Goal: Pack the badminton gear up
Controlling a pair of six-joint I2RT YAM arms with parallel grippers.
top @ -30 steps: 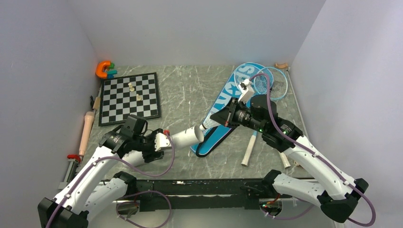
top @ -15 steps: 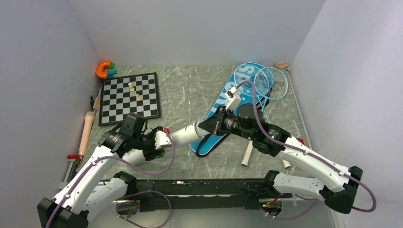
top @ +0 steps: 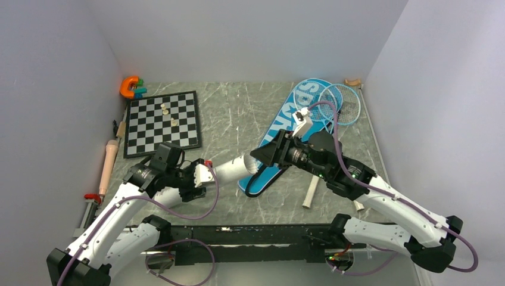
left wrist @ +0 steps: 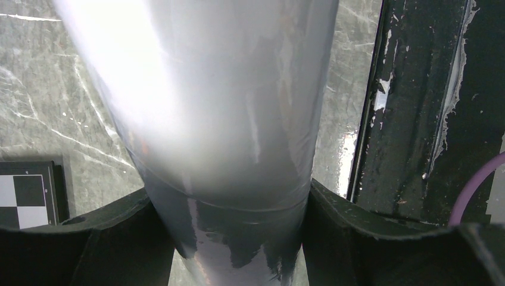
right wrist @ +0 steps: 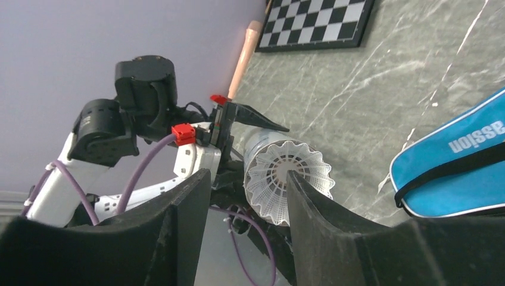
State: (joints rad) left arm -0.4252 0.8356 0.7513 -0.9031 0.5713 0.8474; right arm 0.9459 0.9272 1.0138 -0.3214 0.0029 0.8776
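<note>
Now the left gripper (top: 207,174) is closed around the tube (top: 232,169) and holds it above the counter (top: 238,113), with its mouth turned toward the right gripper (top: 261,155). A shuttlecock (right wrist: 289,179) sits in that mouth, feathers outward. The right gripper is open and holds nothing. The feathers look light and easy to crush, so I would push gently at the centre. The tube seems smooth, maybe slippery.

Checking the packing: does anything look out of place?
The shuttlecock sits only partway in the mouth of the tube, its feather skirt sticking out; the left pincer holds the tube. Nothing looks spilled or damaged.
</note>
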